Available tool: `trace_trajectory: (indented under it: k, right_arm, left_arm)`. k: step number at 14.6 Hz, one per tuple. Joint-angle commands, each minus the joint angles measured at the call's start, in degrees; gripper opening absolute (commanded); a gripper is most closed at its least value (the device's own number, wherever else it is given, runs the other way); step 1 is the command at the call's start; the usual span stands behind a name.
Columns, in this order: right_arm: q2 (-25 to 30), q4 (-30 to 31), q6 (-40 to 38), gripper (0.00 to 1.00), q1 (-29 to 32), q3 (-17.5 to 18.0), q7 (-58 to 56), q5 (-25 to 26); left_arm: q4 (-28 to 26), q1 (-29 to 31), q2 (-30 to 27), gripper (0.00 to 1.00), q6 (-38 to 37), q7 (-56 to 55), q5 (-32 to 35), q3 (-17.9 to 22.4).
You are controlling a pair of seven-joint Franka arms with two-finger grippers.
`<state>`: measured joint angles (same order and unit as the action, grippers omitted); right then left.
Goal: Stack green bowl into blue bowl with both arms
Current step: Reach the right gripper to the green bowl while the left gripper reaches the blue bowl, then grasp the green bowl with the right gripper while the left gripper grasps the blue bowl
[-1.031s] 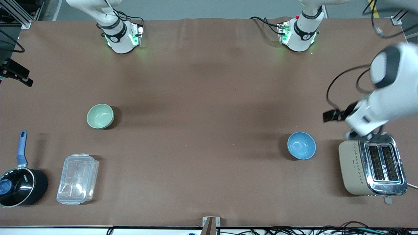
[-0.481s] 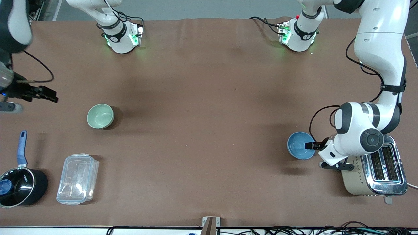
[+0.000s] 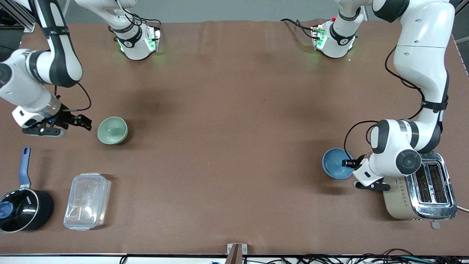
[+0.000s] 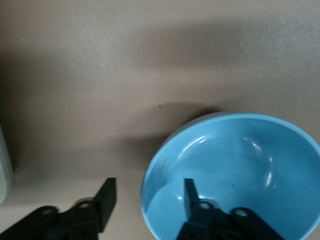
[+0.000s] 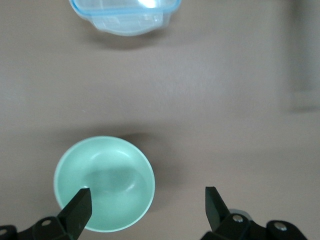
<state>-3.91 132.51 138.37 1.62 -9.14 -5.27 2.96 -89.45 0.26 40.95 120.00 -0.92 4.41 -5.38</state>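
Note:
The pale green bowl stands upright toward the right arm's end of the table. My right gripper is open and empty, close beside it. In the right wrist view the gripper spans the green bowl's rim: one finger lies over the inside, the other over bare table. The blue bowl stands upright beside the toaster. My left gripper is open at its rim. In the left wrist view the gripper straddles the blue bowl's rim, one finger inside and one outside.
A beige and chrome toaster stands right beside the blue bowl, under the left arm's wrist. A clear plastic lidded box and a black saucepan with a blue handle lie nearer the front camera than the green bowl. The box also shows in the right wrist view.
Both arms have swung in. The left gripper went from over the toaster down to the blue bowl's rim. The right gripper came in from the table's edge to the green bowl.

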Motion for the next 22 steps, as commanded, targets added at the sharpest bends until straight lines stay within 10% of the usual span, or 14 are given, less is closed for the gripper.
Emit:
trace_trajectory:
  k: [1, 3, 10, 16, 22]
  right_arm:
    - [-3.9, 1.3, 3.5, 1.00, 1.0, 0.6, -0.4, 0.7]
    - [-5.9, 4.1, 9.3, 1.00, 1.0, 0.7, -0.3, 0.6]
    - [-9.7, 8.7, 19.6, 0.93, 0.8, 0.9, 0.4, -1.2]
    - [-10.7, 8.4, 19.8, 0.05, -0.1, 1.1, 1.2, -7.2]
    - [-4.8, 3.6, 6.2, 0.00, -1.4, 1.1, 2.0, -7.5]
  left_arm:
    - [0.3, -0.2, 0.4, 0.19, 0.0, 0.3, 1.1, -0.2]
    - [0.7, -0.2, 0.2, 0.02, 0.0, 0.1, 0.9, -0.2]
    - [5.7, -1.2, -2.4, 0.00, -2.4, -3.3, 0.8, -9.7]
    - [6.1, -10.5, -0.8, 0.00, -1.6, -20.8, 0.9, -16.1]
    - [6.5, -20.1, 4.4, 0.00, 5.6, -33.4, 0.9, -16.0]
